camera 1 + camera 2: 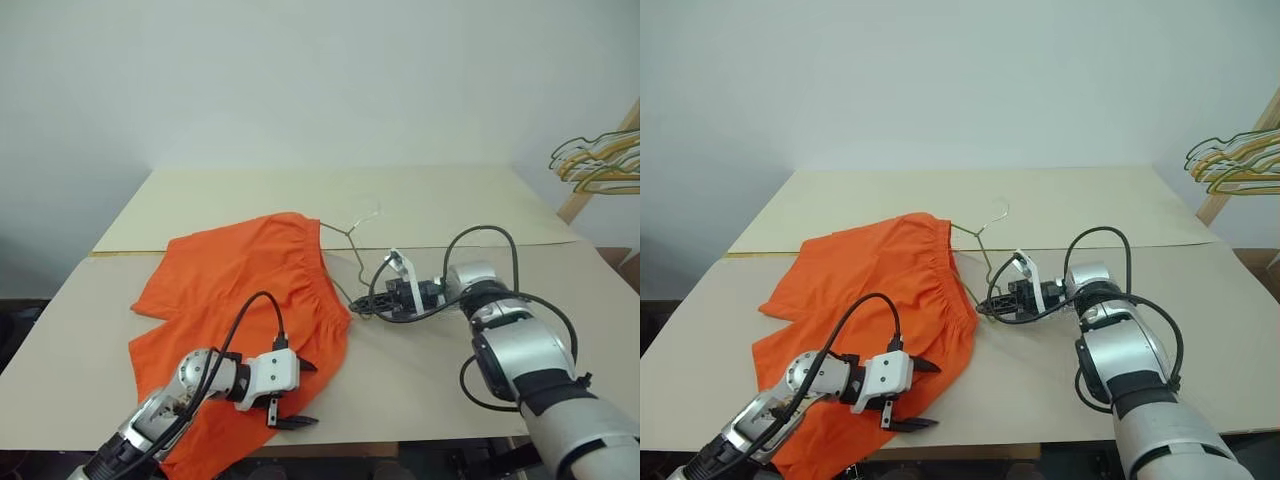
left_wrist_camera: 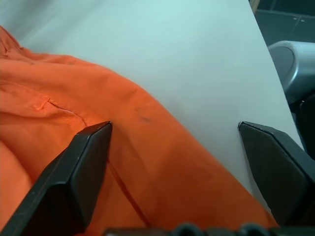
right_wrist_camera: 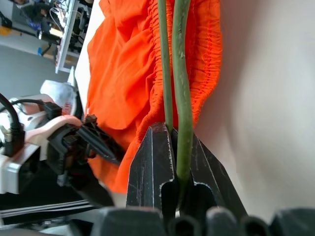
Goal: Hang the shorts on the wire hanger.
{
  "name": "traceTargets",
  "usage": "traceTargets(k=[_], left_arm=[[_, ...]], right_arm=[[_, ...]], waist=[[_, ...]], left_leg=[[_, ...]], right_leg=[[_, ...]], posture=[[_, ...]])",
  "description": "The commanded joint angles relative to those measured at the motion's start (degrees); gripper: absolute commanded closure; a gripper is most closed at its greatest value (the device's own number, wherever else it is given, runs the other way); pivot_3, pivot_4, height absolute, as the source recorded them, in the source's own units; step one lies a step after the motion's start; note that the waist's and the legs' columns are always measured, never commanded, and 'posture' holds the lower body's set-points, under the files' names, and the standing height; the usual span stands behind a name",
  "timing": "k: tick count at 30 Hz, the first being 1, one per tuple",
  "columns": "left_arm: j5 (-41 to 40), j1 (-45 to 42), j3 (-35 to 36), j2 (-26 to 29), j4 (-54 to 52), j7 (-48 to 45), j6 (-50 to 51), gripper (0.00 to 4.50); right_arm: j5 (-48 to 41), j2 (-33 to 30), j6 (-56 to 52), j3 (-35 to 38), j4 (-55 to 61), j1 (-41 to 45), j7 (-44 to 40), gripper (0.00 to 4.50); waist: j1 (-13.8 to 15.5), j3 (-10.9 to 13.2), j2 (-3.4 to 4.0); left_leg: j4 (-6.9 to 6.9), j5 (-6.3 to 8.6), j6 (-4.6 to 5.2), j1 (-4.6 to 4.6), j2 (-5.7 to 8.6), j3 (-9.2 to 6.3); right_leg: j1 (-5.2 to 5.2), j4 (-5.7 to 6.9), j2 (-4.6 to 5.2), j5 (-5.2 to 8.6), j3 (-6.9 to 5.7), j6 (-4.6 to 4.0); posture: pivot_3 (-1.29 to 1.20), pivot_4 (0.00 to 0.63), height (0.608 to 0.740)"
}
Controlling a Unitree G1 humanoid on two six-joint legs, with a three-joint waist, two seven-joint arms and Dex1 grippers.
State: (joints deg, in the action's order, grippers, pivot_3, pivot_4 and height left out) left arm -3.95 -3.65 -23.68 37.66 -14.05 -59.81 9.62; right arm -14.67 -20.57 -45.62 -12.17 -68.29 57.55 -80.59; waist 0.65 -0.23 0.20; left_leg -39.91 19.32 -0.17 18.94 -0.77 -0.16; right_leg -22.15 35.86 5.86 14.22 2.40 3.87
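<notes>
Orange shorts (image 1: 245, 290) lie flat on table (image 1: 440, 215), left of centre, waistband facing right. Wire hanger (image 1: 982, 243) lies just right of waistband, hook toward far side.

Right gripper (image 1: 372, 301) clamped on hanger's near corner, beside waistband. Left gripper (image 1: 295, 393) hovers over near leg of shorts, fingers spread wide, holding nothing.

Step, as judged: feeding hanger into waistband. Next move likely needs left gripper to pinch and lift waistband.

Count: one shorts, one green hanger, one table, one bunch of yellow and green hangers (image 1: 598, 162) far right.
</notes>
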Motion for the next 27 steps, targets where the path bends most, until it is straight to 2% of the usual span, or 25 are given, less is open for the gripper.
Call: traceTargets(k=[1,7,9,14,17,21,24,27], left_arm=[[1.15,-0.42,1.52,-0.86,1.15,2.57,-1.53,0.03],[-6.31,-1.6,8.03,-1.14,-3.08,2.05,-0.71,0.03],[-10.19,-2.55,9.87,0.03,-4.64,-1.12,-0.04,0.03],[-10.36,-5.36,11.04,3.28,-5.92,-4.18,-1.06,0.03],[-15.09,-8.66,15.43,4.03,-6.88,-4.48,1.36,0.03],[-17.92,-18.4,21.82,4.69,-2.28,-2.59,3.22,0.03],[-16.59,-27.54,23.46,6.1,4.98,-3.17,3.32,0.03],[-14.68,-36.66,22.54,9.05,14.66,-8.59,1.42,0.03]], right_arm=[[0.18,-0.58,7.14,2.49,8.82,-3.4,0.14,4.5],[-0.17,-0.68,14.47,5.17,25.43,-13.11,5.5,4.5],[-0.05,-0.53,13.97,5.42,27.98,-14.51,7.4,4.5],[-0.13,-0.85,13.57,4.84,33.14,-17.92,8.04,4.5],[-0.04,-1.53,13.29,4.28,37.1,-19.82,8.12,4.5],[1.19,-3.5,14.92,3.15,43.97,-22.78,8.77,4.5],[1.71,-5.52,14.68,2.35,48.82,-24.48,9.08,4.5],[1.46,-7.65,11.96,1.75,53.04,-25.24,9.34,4.5]], waist=[[-0.02,0.0,0.0],[-0.4,0.02,-0.01],[-0.73,0.04,-0.03],[-1.46,0.05,-0.03],[-1.7,0.12,-0.09],[-1.54,0.24,-0.23],[-1.99,0.24,-0.23],[-2.66,0.28,-0.28]], left_leg=[[0.0,0.0,0.0,0.0,0.0,-0.01],[0.01,0.0,0.0,0.07,-0.02,-0.02],[0.0,0.0,0.0,0.1,-0.02,-0.02],[0.01,0.0,0.01,0.07,-0.01,-0.02],[0.02,0.0,0.01,0.08,-0.01,-0.02],[-0.02,0.0,0.01,0.1,-0.02,-0.08],[-0.03,0.0,0.0,0.08,0.0,-0.08],[0.0,-0.01,-0.02,0.12,0.01,-0.09]], right_leg=[[0.0,-0.01,0.0,0.0,0.0,0.0],[-0.08,0.0,0.0,0.0,0.0,0.0],[-0.1,0.0,0.01,0.0,0.01,0.0],[-0.07,-0.04,0.0,0.0,0.01,0.0],[-0.08,-0.06,0.0,0.0,0.01,0.0],[-0.08,-0.09,0.0,0.0,-0.01,0.0],[-0.06,-0.08,0.0,0.0,-0.01,0.01],[-0.07,-0.11,-0.01,0.0,-0.02,0.01]], posture=[[0.07,0.0,0.74],[0.06,0.0,0.74],[0.04,0.0,0.74],[0.03,0.0,0.74],[0.03,0.0,0.74],[0.01,0.0,0.74],[0.01,0.0,0.74],[0.0,0.0,0.74]])
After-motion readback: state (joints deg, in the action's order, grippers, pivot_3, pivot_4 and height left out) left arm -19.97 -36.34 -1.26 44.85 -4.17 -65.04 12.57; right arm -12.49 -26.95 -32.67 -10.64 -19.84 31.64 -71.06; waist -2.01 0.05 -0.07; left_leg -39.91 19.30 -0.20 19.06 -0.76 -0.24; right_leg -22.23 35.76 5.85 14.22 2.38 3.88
